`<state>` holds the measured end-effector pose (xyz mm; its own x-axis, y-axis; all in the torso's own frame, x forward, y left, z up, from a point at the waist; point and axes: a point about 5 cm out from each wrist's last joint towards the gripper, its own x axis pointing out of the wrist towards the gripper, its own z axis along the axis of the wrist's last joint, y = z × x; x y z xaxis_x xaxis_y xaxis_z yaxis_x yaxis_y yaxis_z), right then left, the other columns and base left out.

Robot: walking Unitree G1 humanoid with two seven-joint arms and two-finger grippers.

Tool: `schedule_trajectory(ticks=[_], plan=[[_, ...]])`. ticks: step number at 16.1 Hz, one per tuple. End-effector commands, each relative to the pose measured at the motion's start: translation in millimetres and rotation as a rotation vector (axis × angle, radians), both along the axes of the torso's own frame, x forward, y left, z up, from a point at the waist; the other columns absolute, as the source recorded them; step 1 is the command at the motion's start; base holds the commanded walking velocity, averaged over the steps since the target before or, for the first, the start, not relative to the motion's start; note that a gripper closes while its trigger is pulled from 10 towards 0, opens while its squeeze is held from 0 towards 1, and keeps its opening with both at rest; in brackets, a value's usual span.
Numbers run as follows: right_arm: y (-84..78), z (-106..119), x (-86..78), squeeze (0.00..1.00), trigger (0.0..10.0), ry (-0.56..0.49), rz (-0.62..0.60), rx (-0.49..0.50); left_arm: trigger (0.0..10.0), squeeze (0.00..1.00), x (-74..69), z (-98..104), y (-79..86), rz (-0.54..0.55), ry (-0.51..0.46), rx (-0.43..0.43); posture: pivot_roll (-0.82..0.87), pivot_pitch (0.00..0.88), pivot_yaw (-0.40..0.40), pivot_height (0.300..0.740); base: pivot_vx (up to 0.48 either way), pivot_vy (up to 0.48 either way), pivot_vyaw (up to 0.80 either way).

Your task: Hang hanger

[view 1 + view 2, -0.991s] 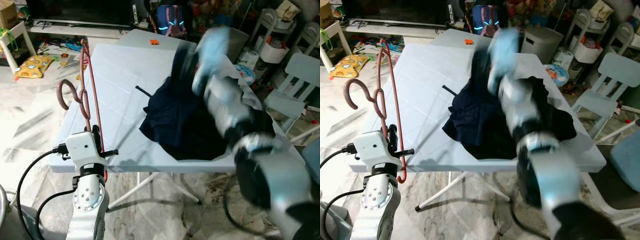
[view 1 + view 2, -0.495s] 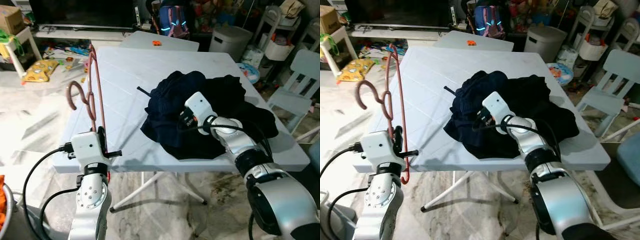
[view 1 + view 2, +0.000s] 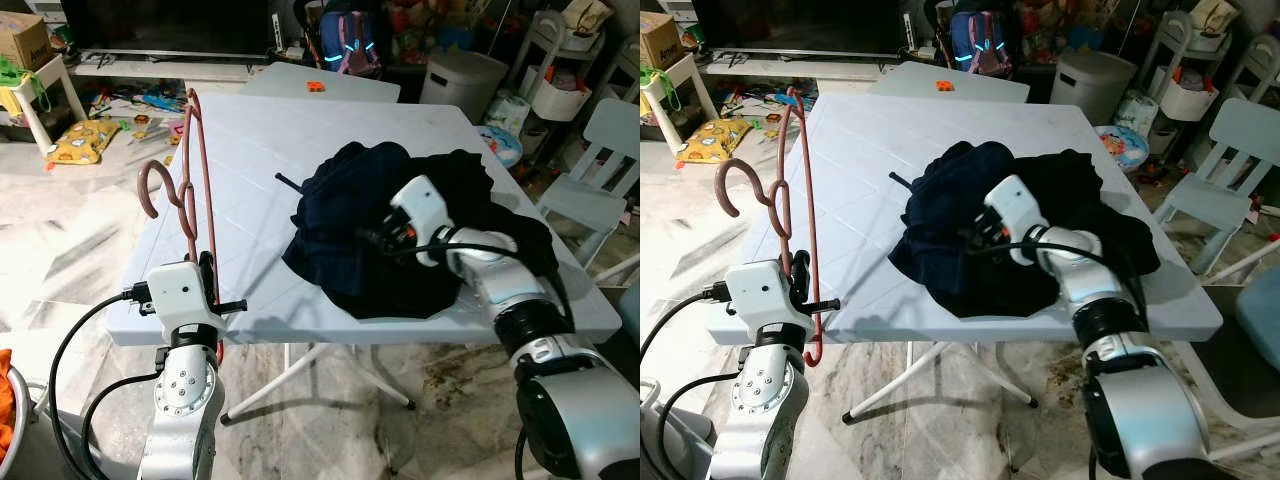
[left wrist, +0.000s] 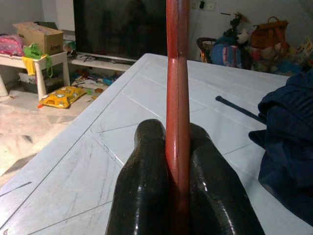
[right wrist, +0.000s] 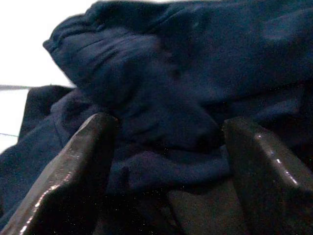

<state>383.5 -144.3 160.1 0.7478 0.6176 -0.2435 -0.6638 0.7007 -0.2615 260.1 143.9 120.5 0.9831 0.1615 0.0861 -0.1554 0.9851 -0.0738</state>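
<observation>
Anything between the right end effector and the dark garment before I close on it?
Nothing visible. The right end effector is open, its fingers straddling a fold of the dark garment on the white table.

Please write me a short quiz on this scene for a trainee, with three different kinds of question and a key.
1. True or false: the left tool is shut on the red hanger.
2. Multiple choice: the right tool is (A) shut on the hanger, (B) open at the dark blue garment, (C) hanging idle under the table.
3. Fill in: the garment lies bunched on the white ______.

Key:
1. True. Its fingers clamp the hanger's rod, which stands upright beside the table's left edge.
2. B. The fingers are spread with blue cloth between and before them.
3. Table.
</observation>
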Motion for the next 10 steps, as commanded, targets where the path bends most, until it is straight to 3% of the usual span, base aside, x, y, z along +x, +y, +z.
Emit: schedule_trajectory(ticks=[1, 3, 6, 10], plan=[[-3.8, 10, -0.2, 1.0, 10.0, -0.019, 0.006, 0.059, 10.0, 0.0, 1.3, -3, -6.0, -0.023, 0.022, -0.011, 0.02, 0.0, -0.073, 0.74, 0.0, 0.0, 0.0], [-13.2, 11, -4.3, 1.0, 10.0, 0.0, 0.015, 0.038, 10.0, 0.0, 3.5, -2, -6.1, -0.03, 0.02, -0.006, 0.02, 0.0, -0.065, 0.74, 0.0, 0.0, 0.0], [-41.9, 2, -11.2, 1.0, 10.0, 0.06, -0.005, -0.117, 10.0, 0.0, 2.9, -3, -7.5, -0.034, 0.023, -0.007, 0.02, 0.0, -0.07, 0.74, 0.0, 0.0, 0.0], [-58.6, 0, -23.4, 1.0, 10.0, 0.112, 0.075, -0.22, 10.0, 0.0, 2.3, -5, -4.5, -0.028, 0.028, -0.007, 0.02, 0.0, -0.071, 0.74, 0.0, 0.0, 0.0]])
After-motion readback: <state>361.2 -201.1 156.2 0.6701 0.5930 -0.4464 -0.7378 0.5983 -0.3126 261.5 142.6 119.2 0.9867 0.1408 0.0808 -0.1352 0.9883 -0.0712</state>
